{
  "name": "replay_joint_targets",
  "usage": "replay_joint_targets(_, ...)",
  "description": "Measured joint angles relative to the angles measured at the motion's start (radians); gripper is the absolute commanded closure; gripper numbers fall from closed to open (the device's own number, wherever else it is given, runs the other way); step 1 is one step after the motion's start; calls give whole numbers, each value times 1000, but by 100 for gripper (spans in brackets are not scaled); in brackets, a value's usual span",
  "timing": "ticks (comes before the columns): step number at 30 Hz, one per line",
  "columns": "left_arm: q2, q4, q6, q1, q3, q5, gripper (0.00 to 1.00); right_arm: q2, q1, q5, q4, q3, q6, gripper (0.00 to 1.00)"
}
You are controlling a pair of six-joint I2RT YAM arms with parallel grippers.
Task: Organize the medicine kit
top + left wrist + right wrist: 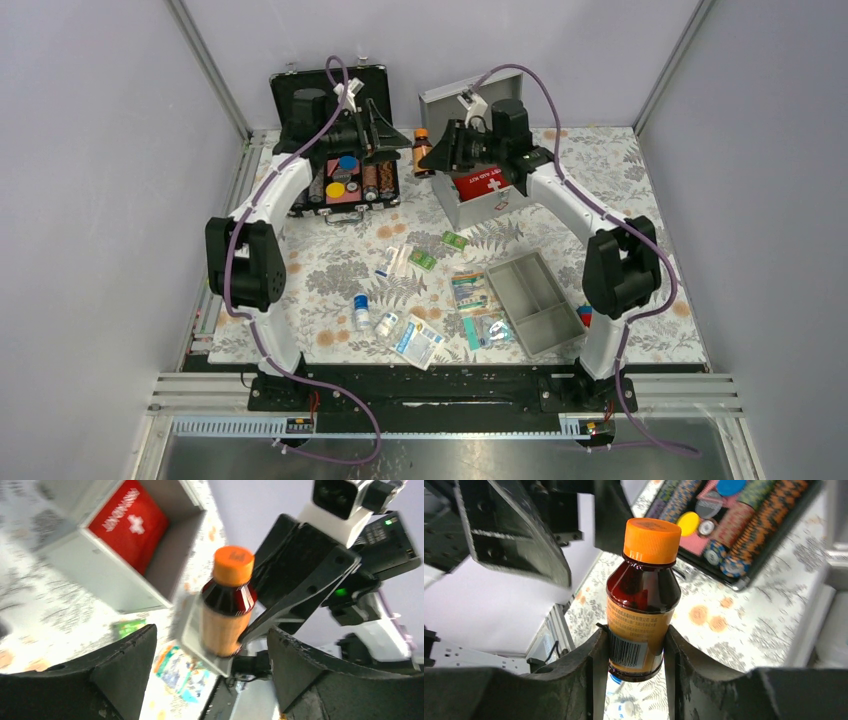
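Progress: early. Our right hand (634, 645) clamps the brown bottle (643, 600) by its label, upright and off the bench (330, 270), at 12 o'clock between the chip case (340, 185) and the metal box (480, 212). Our left hand (209, 640) stands wide either side of it, clear of it. The box sits open at 1 o'clock, holding only a red pouch (478, 185). The grey tray (520, 285) lies empty at 5 o'clock, outside the box. Packets (420, 340) and small vials (361, 312) lie scattered from 6 to 7 o'clock. We judge nearly all sorting remains.

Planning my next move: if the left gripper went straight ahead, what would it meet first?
The brown bottle held in the right gripper, though depth is unclear.
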Motion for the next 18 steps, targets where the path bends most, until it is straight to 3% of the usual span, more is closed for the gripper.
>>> replay_joint_targets(8, -31, -253, 217, 50, 15, -140, 20, -46, -143, 3, -137, -90, -151, 76)
replay_joint_targets(13, -67, -290, 265, 63, 15, -169, 20, -45, -198, 94, -322, -89, -385, 77)
replay_joint_targets(18, -100, -313, 297, 62, 14, -179, 21, 18, -195, 139, -420, -23, -497, 76)
